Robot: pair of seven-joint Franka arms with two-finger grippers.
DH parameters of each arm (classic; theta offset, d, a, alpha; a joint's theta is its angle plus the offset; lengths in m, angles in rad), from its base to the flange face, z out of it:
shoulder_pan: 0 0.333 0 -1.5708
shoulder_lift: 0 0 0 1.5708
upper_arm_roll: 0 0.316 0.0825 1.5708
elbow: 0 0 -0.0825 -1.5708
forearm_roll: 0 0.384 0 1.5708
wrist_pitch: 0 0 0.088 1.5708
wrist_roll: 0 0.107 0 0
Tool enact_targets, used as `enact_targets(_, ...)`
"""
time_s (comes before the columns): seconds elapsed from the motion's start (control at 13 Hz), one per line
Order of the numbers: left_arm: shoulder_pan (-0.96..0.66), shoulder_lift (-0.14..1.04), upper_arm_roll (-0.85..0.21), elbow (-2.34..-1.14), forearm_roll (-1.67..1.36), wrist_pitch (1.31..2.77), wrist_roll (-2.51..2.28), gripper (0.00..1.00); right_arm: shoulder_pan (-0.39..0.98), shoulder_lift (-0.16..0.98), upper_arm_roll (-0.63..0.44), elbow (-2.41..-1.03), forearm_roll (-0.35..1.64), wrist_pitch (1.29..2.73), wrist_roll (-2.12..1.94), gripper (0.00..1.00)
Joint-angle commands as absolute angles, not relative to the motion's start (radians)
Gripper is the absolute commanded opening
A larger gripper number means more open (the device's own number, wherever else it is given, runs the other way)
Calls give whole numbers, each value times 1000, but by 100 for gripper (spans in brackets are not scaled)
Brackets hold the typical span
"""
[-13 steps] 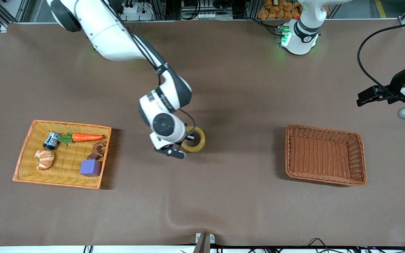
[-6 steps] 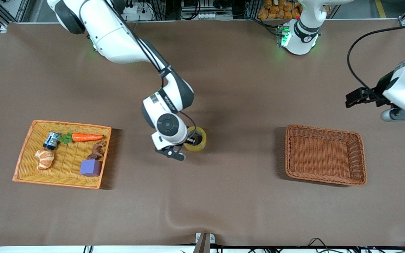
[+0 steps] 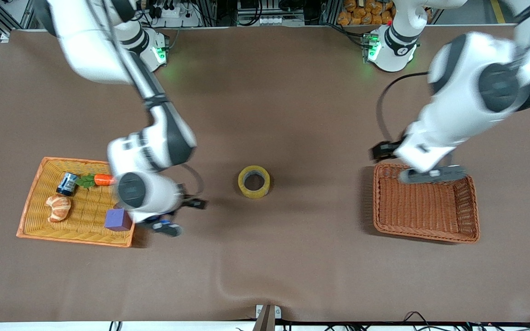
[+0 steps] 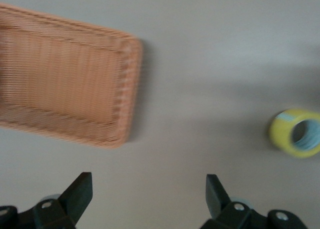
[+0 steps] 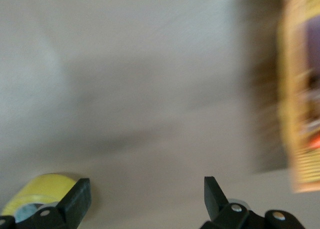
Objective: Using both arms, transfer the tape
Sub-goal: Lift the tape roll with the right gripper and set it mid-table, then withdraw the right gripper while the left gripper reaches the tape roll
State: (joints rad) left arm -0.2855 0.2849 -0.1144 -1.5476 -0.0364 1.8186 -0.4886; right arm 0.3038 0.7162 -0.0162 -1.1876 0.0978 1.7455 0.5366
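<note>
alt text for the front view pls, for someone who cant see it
A yellowish tape roll lies alone mid-table between two baskets. The right claw, open, hangs beside the toy-filled orange basket; the left claw, open, hangs over the empty brown basket's edge.

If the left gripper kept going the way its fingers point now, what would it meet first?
Probably bare brown tablecloth: the open left gripper points down between the empty brown wicker basket and the yellowish tape roll; depth is unclear.

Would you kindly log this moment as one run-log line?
tape: on table mid-way, free | right gripper: open, empty, beside orange tray | left gripper: open, over brown basket
</note>
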Motion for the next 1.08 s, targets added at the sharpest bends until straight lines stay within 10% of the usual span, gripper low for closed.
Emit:
enact_targets(0.0, -418, 369, -103, -1525, -57, 1925, -700, 100, 165, 637, 9, -1224, 87, 1695, 364, 100)
enact_targets(1.0, -689, 856, -86, -1350, 90, 2376, -993, 100, -48, 92, 11, -1709, 55, 1660, -58, 100)
